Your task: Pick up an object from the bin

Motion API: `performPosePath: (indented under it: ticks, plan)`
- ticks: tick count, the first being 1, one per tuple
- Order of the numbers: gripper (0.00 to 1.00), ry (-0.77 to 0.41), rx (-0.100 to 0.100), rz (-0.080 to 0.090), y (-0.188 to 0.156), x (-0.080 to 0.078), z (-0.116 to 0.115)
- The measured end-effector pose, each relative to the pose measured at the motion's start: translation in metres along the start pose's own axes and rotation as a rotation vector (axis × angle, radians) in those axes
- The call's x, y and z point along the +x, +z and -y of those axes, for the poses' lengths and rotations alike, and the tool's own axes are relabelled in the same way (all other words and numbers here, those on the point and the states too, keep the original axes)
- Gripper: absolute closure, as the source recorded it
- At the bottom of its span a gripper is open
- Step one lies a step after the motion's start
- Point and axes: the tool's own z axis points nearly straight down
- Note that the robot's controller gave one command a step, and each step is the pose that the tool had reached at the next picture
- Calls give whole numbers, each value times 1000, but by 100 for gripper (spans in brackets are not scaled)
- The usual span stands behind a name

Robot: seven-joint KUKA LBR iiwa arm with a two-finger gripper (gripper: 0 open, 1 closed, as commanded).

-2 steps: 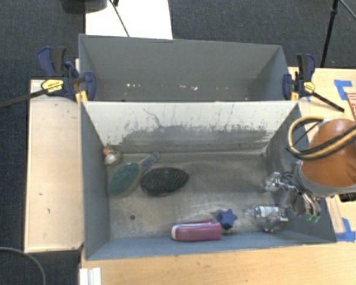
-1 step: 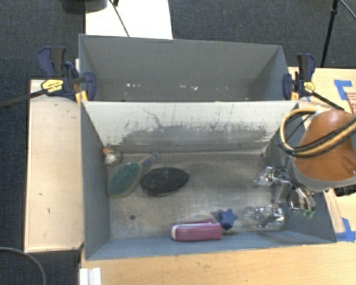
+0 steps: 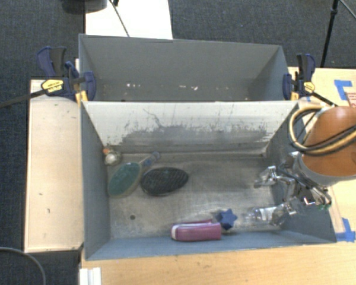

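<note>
— Where was the tool (image 3: 266, 195)?
— At about four o'clock in the grey metal bin (image 3: 184, 132), low over the floor by the right wall. Its two metal fingers (image 3: 267, 176) stood wide apart with bare floor between them, and it held nothing.
— What lay closest to it?
— The small blue star-shaped piece (image 3: 226, 218), near the lower finger, at about eight o'clock from the tool and apart from it. Just beside that piece, at its nine o'clock, lay the pink rounded tube (image 3: 196, 231), flat along the front wall at six o'clock in the bin.
— Any writing on the tube?
— Too small to tell.
— And the rest?
— Well apart from the tool, at nine o'clock in the bin, the dark green oval brush (image 3: 124, 179) and the black oval brush (image 3: 164, 181) lay just beside each other. The small pale ball (image 3: 111, 156) sat at the green brush's eleven o'clock, near the left wall.
</note>
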Motion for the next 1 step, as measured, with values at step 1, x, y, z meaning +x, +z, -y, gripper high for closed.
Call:
performPosePath:
  ticks: [1]
  plan:
    - [0, -296, 6, 18, 26, 7, -18]
